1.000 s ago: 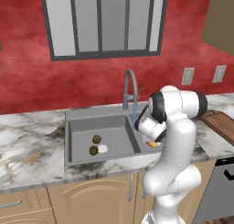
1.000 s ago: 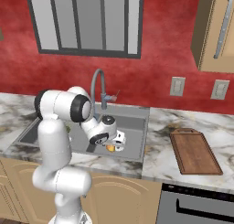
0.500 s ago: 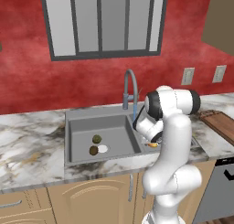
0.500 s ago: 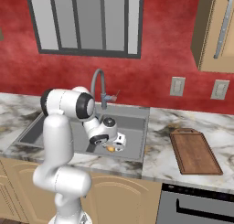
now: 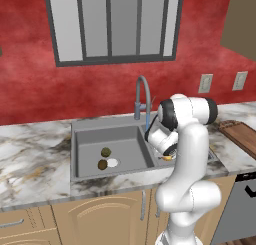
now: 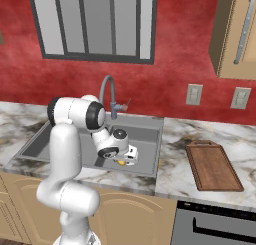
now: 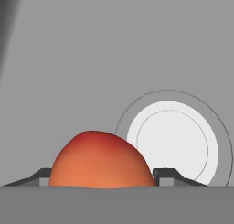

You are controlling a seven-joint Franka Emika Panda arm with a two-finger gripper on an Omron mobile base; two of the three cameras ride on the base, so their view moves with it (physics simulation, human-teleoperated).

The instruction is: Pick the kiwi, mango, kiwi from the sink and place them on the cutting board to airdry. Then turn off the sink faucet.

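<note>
In the hand view the orange-red mango (image 7: pixel 98 161) lies between my gripper (image 7: pixel 100 176) fingers, and both fingertips (image 7: pixel 164 175) press against its sides on the floor of the sink's right basin, next to the white drain (image 7: pixel 176 141). From the base views my gripper (image 5: pixel 168 154) (image 6: pixel 126 159) reaches down into the grey sink (image 5: pixel 100 126) with the mango (image 6: pixel 121 162) under it. The olive-green kiwi (image 5: pixel 105 152) and the brown kiwi (image 5: pixel 102 164) rest in the left basin. The cutting board (image 6: pixel 212 165) lies on the counter to the right. The faucet (image 5: pixel 142 91) (image 6: pixel 107 89) arches behind the sink.
A white drain disc (image 5: pixel 113 162) sits beside the brown kiwi. My arm leans over the divider between the basins. Marble counter (image 6: pixel 175 134) runs between sink and board. A dark oven top (image 6: pixel 215 211) shows below the board.
The fingers have closed in from wide open onto the mango's sides. The arm has sunk slightly into the right basin. The kiwis have not moved.
</note>
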